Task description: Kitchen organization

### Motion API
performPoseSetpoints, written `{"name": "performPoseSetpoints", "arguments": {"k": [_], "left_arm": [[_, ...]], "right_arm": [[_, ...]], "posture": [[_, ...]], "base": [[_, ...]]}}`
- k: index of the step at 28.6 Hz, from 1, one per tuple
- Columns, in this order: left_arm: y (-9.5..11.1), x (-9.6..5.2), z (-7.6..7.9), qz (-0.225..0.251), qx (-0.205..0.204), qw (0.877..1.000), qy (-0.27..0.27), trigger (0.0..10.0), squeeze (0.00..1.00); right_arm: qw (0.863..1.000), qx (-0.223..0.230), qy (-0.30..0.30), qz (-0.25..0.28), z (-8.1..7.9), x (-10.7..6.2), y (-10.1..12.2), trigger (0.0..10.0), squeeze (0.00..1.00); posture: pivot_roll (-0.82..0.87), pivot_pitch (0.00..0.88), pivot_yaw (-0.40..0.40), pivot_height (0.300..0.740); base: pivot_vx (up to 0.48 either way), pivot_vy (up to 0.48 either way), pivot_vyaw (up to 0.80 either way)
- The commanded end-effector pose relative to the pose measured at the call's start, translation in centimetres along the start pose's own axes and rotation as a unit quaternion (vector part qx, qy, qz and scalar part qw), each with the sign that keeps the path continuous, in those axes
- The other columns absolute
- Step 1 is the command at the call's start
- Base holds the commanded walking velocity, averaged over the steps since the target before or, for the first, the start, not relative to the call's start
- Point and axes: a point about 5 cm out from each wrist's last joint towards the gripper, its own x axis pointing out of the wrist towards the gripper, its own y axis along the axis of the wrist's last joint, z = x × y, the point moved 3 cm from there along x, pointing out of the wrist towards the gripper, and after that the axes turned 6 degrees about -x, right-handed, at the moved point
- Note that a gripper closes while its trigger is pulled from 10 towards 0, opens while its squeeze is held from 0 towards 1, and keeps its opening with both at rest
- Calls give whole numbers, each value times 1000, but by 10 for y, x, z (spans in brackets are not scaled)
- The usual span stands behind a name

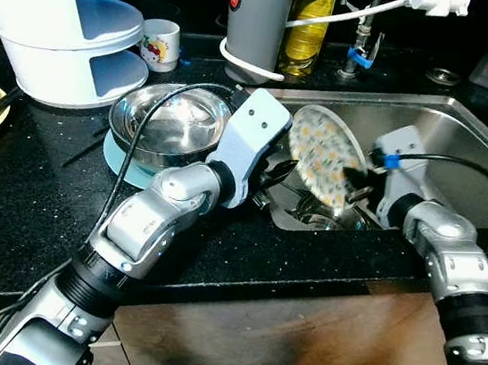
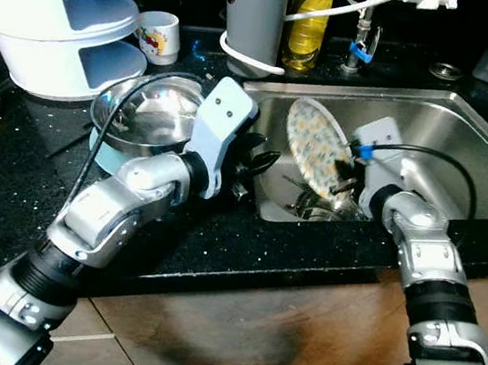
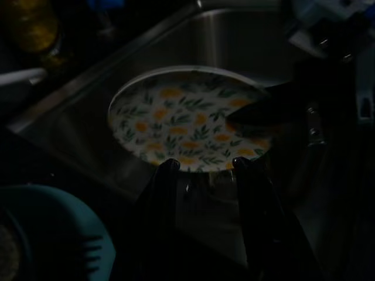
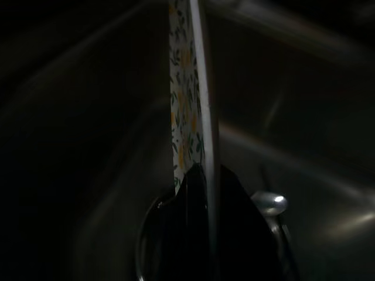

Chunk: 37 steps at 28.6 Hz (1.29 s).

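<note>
Evidently, right pincer (image 1: 358, 181) clamps floral plate (image 1: 320, 152) edge; left pincer (image 3: 202, 170) gapes beside it.

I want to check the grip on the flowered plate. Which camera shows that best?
The right wrist view: the plate stands edge-on with the right gripper clamped on its rim. The eye views show the plate tilted over the sink and the left gripper open beside it. The left wrist view is dark, showing the plate's patterned face.

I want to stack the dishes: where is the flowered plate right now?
The flowered plate stands on edge in the sink, right of the steel bowl, gripped at its rim by the right gripper, with the left gripper close beside it.
</note>
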Motion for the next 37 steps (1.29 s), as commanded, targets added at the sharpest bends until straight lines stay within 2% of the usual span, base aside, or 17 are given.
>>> {"name": "performPoseSetpoints", "arguments": {"k": [1, 7, 9, 20, 21, 22, 23, 24, 26, 27, 29, 31, 32, 33, 34, 35, 37], "left_arm": [[-8, 0, 4, -19, 7, 1000, -7, 10000, 0], [-16, 1, 5, -55, 15, 998, -21, 10000, 0], [-23, -1, 5, -80, 25, 996, -22, 10000, 0], [-21, -2, -6, -76, 26, 997, 13, 10000, 0], [-20, -2, -7, -74, 21, 997, 15, 10000, 0], [-19, -2, -7, -73, 18, 997, 17, 10000, 0], [-17, -2, -8, -72, 16, 997, 19, 10000, 0], [-17, -2, -8, -72, 15, 997, 21, 10000, 0], [-15, -2, -8, -70, 13, 997, 22, 10000, 0], [-10, -3, -8, -60, 5, 998, 24, 10000, 0], [-2, -3, -8, -43, -7, 999, 24, 10000, 0], [19, -5, -8, 11, -37, 999, 20, 10000, 0], [38, -8, -10, 58, -71, 996, 18, 10000, 0], [67, -17, -18, 127, -110, 985, 24, 10000, 0], [67, -17, -18, 127, -110, 985, 24, 10000, 0], [76, -21, -23, 147, -119, 982, 29, 10000, 0], [89, -35, -41, 166, -118, 977, 59, 10000, 0]], "right_arm": [[1000, -16, 18, -15, -3, 1, -5, 10000, 0], [999, -11, 42, -18, -9, 10, -5, 10000, 0], [998, -9, 51, -19, -13, 13, -5, 10000, 0], [998, -13, 53, -19, -9, 15, -3, 10000, 0], [998, -15, 51, -20, -9, 15, -4, 10000, 808], [998, -16, 49, -22, -8, 15, -4, 10000, 808], [999, -20, 45, -21, -8, 15, -4, 10000, 988], [999, -23, 42, -21, -7, 15, -4, 10000, 851], [999, -24, 35, -19, -6, 15, -5, 10000, 851], [999, -25, 21, -15, -4, 15, -4, 10000, 0], [1000, -22, 5, -8, -1, 15, -3, 10000, 0], [999, -15, -35, 17, 8, 15, 5, 10000, 0], [997, -2, -61, 46, 15, 13, 15, 10000, 0], [991, 26, -95, 96, 26, 10, 31, 10000, 0], [991, 26, -95, 96, 26, 10, 31, 10000, 0], [987, 35, -106, 116, 30, 8, 37, 10000, 0], [979, 55, -120, 158, 35, 4, 49, 10000, 0]], "posture": [[7, 237, 26, 740], [22, 241, 20, 740], [24, 243, 16, 740], [23, 239, 6, 740], [24, 237, 8, 740], [24, 237, 8, 740], [24, 235, 6, 740], [25, 233, 4, 740], [26, 231, 3, 740], [25, 229, -1, 740], [25, 224, -6, 740], [25, 220, -10, 740], [25, 220, -10, 740], [22, 212, -14, 740], [22, 212, -14, 740], [22, 212, -14, 740], [22, 205, -15, 740]], "base": [[0, 0, 0], [0, 0, 0], [0, 0, 0], [0, 0, 0], [0, 0, 0], [0, 0, 0], [0, 0, 0], [0, 0, 0], [0, 0, 0], [0, 0, 0], [0, 0, 0], [0, 0, 0], [0, 0, 0], [0, 0, 0], [0, 0, 0], [0, 0, 0], [0, 0, 0]]}}
